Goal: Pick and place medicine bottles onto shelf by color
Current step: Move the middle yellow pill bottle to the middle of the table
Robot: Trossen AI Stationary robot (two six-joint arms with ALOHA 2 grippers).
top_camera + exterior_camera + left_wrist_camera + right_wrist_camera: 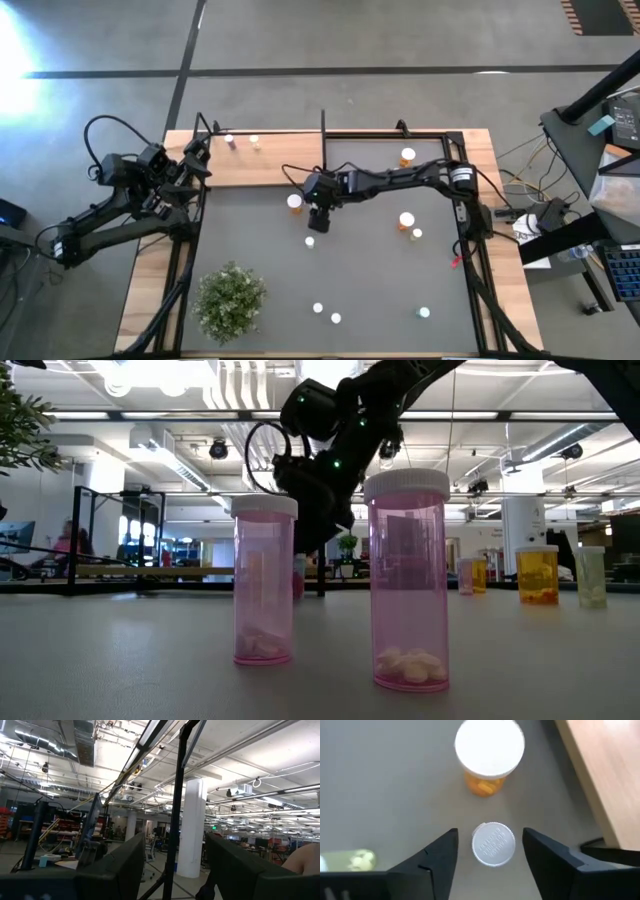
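My right gripper point(320, 216) point(490, 851) is open and points down over the table's middle. Its fingers stand on either side of a small white-capped bottle point(493, 844) without touching it. The bottle stands upright on the tabletop and its body is hidden under its cap. A larger orange bottle point(489, 755) point(295, 203) stands just beyond it. The light-wood shelf point(260, 165) lies at the far left and carries a pink bottle point(230, 141) and a pale one point(254, 142). My left gripper point(196, 162) point(172, 870) is open and empty at the shelf's left end, with a black rod point(175, 810) in front of it.
Other bottles stand on the dark tabletop: orange ones point(407, 157) point(406, 221), a small one point(310, 241), and three near the front edge point(318, 308) point(336, 318) point(424, 312). Two pink bottles point(264, 580) point(408, 580) stand close in the low view. A green plant point(230, 300) stands at the front left.
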